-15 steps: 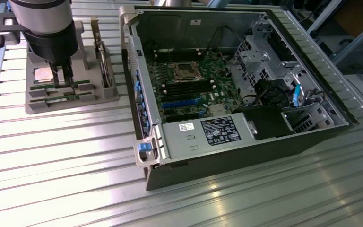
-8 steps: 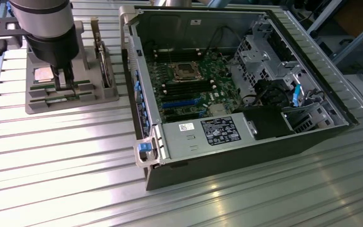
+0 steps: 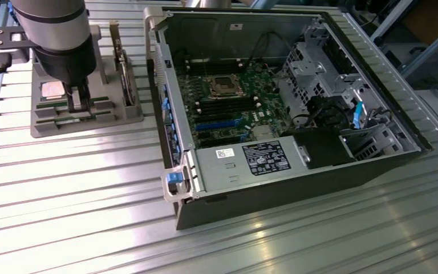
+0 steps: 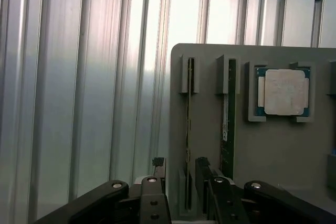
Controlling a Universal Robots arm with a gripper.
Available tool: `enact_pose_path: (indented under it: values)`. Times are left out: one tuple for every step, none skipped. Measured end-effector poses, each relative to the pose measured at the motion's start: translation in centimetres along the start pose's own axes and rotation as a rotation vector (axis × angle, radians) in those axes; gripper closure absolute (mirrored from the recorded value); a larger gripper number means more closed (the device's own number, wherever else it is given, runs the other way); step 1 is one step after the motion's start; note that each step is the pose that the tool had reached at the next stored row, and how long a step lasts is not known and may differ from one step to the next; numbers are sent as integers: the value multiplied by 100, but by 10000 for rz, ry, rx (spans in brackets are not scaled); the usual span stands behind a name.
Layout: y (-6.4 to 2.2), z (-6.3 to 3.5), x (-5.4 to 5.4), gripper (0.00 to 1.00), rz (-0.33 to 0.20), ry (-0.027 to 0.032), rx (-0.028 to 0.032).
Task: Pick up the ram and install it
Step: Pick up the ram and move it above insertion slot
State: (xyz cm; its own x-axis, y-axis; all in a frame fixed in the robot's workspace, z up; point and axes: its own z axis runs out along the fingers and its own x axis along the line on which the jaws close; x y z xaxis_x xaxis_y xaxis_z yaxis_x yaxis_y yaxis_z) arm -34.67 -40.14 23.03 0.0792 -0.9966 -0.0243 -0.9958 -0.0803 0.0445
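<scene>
Wrist view, claw: the gripper (image 4: pixel 181 174) is standing only partly open, straddling the near end of the ram (image 4: pixel 188 114) and gripping nothing.
Ram: it is sitting on edge in the grey holder (image 4: pixel 273 150), its long axis running straight away from the claw, square to the closing line.
Contact: the fingers (image 4: pixel 159 167) seem to be hanging just clear of it, though that is hard to judge.
Neighbour: the second stick (image 4: pixel 227 108) is lying parallel, just outside one finger.
Exterior view, target: the motherboard (image 3: pixel 227 97) is sitting well apart, toward the exterior view's right.
</scene>
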Motion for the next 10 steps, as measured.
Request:
enact_pose_path:
  values:
    - [5,8,-1,64,0,-1,2]
    - [11,13,-1,64,1,1,1]
    - [17,18,-2,64,1,0,1]
    - [24,23,-4,64,0,-1,2]
    - [34,31,-11,64,1,-1,2]
    - [40,41,-30,64,-4,0,0]
    - [39,48,-52,64,-11,0,0]
    - [40,55,-75,64,-16,0,1]
    - [48,64,-84,64,-18,0,2]
    - [63,73,-86,64,-17,1,-1]
